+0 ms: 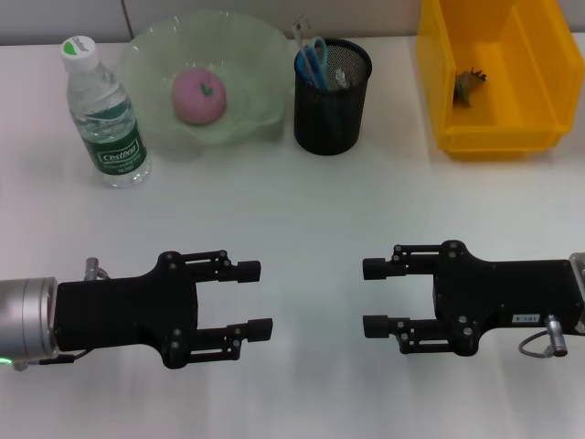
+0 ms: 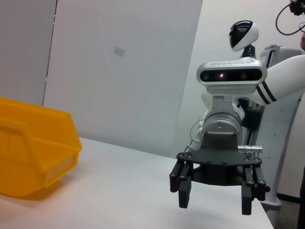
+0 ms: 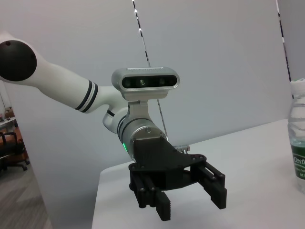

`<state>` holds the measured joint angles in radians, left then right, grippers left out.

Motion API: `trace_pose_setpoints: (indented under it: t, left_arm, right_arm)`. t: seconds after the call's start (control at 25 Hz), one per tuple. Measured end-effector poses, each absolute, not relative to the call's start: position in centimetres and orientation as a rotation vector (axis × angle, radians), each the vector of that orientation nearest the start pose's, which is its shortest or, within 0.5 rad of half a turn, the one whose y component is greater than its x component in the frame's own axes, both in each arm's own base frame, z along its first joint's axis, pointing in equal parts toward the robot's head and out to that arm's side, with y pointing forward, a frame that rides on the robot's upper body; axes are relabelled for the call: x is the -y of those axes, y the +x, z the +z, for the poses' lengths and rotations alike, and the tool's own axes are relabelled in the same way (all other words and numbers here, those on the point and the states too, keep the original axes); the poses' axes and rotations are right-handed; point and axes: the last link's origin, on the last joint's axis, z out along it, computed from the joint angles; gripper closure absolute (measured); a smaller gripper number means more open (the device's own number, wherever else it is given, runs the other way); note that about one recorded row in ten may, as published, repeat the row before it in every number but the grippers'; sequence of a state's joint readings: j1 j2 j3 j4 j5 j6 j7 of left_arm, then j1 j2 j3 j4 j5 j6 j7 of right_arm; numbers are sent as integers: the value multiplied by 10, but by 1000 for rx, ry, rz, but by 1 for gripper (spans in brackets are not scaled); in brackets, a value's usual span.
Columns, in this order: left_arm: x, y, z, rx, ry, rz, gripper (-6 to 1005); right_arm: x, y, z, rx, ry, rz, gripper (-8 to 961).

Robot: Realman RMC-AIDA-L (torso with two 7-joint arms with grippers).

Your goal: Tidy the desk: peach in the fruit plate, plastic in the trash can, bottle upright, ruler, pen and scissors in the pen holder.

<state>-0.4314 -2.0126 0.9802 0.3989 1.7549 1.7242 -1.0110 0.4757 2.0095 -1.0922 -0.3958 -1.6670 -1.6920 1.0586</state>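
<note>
Bottle (image 1: 105,112): stands upright at the far left of the white table (image 1: 302,219), white cap on top, green label facing forward; just beside the fruit plate. Its edge also shows in the right wrist view (image 3: 298,136).
Left gripper (image 1: 260,298): hovers low over the near left part of the table, fingers spread apart and holding nothing, tips pointing toward the other gripper. The right wrist view shows it from the front (image 3: 190,200), with the same gap between the fingers.
Fruit plate (image 1: 247,64): pale green, wavy rim, at the far side of the table between the bottle and the pen holder.
Peach (image 1: 199,96): pink, rests in the middle of the fruit plate.
Pen holder (image 1: 331,99): black mesh cup, upright, just right of the fruit plate.
Scissors (image 1: 315,60): blue handles stick up out of the pen holder; other slim items stand beside them, too small to name with certainty.
Right gripper (image 1: 364,297): hovers over the near right part of the table, fingers parted and empty, facing the left gripper, well apart from it. The left wrist view shows it head-on (image 2: 215,198).
Trash can (image 1: 439,91): yellow bin at the far right.
Plastic (image 1: 468,87): small crumpled scrap lying inside the yellow bin.
</note>
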Motion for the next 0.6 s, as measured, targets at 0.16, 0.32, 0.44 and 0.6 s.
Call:
trace_pose_setpoints:
  t: [0.16, 0.32, 0.44, 0.6]
  left_arm:
    - [-258, -277, -28, 376, -2914, -939, 323]
    - [-258, -277, -27, 376, -2914, -937, 323]
    - [-258, -277, -27, 376, -2914, -936, 323]
    - [-258, -277, -27, 375, -2916, -935, 323]
  right_arm:
    - [-269, 261, -35, -376, -2962, 944, 287]
    - [-269, 261, -35, -379, -2964, 946, 287]
    - [-269, 261, -35, -383, -2964, 947, 287]
    - [-269, 261, -35, -385, -2965, 947, 287]
